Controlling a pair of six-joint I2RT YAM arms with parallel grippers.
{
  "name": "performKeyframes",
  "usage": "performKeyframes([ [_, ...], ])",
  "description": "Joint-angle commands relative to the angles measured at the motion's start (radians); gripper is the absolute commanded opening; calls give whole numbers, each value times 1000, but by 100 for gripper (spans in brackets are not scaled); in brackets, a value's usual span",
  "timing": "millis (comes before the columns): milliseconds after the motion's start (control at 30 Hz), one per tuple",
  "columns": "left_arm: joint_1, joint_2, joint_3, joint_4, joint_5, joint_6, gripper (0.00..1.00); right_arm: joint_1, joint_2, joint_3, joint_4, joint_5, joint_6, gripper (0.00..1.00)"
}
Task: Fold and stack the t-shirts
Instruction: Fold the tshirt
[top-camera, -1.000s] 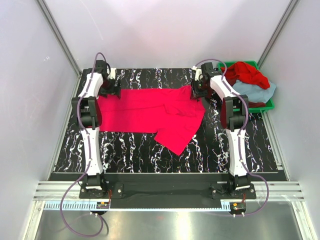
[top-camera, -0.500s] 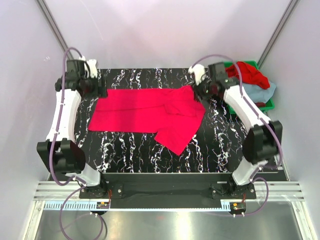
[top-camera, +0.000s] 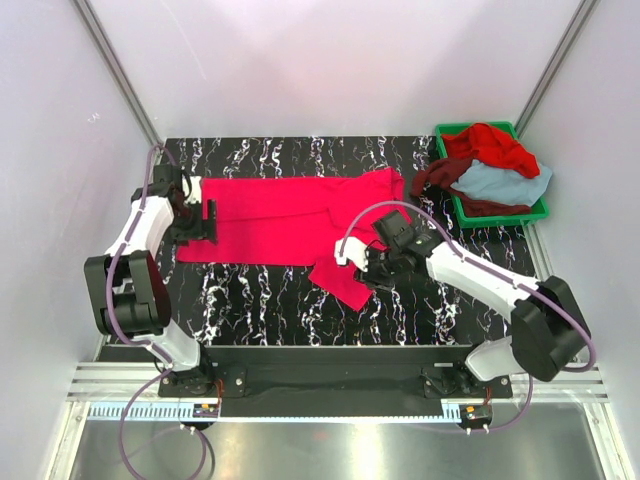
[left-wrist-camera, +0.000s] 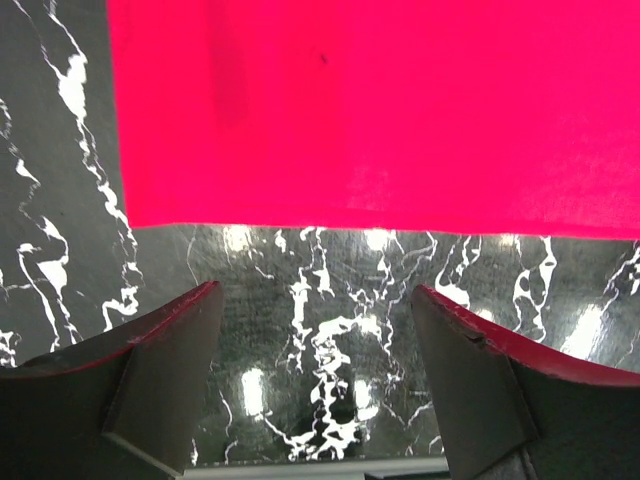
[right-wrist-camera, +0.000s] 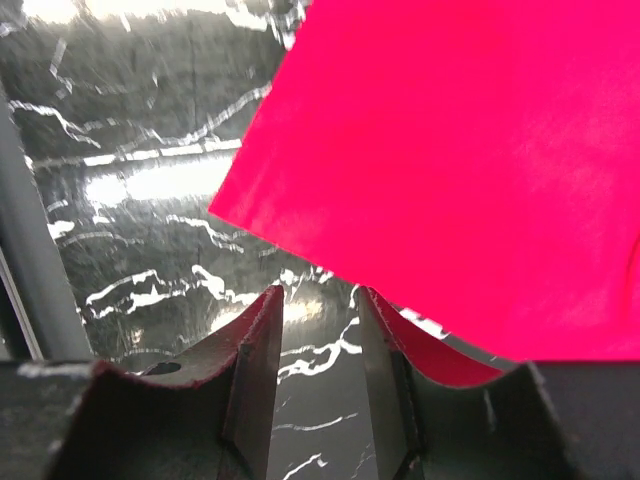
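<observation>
The crimson-pink t-shirt (top-camera: 280, 210) lies spread flat across the middle of the black marbled table (top-camera: 260, 300), its long side running left to right and one flap (top-camera: 345, 280) reaching toward the near edge. My left gripper (top-camera: 208, 220) sits low at the shirt's left end. From that wrist its fingers (left-wrist-camera: 170, 370) stand spread wide over bare table with nothing between them, and the hem lies just beyond the tips. My right gripper (top-camera: 362, 268) is down at the flap. Its fingers (right-wrist-camera: 255, 350) are parted only narrowly, table shows through the gap, and the cloth edge lies just past and beside them, not pinched. At the far right corner the green bin (top-camera: 497, 214) holds a red t-shirt (top-camera: 490, 145), a blue-grey t-shirt (top-camera: 505, 183) and a maroon t-shirt (top-camera: 438, 176), heaped unfolded.
</observation>
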Motion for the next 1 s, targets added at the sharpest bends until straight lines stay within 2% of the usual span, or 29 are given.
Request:
performKeyframes([
  [0, 22, -32, -12, 77, -10, -10, 81, 45, -52, -1, 72, -23, -21, 43],
  [233, 68, -21, 0, 79, 7, -10, 82, 164, -11, -27, 92, 15, 26, 43],
  [433, 98, -63, -14, 88, 36, 4, 82, 218, 49, -30, 89, 17, 63, 43],
  [967, 131, -132, -67, 88, 112, -26, 82, 251, 165, -60, 127, 75, 25, 40],
])
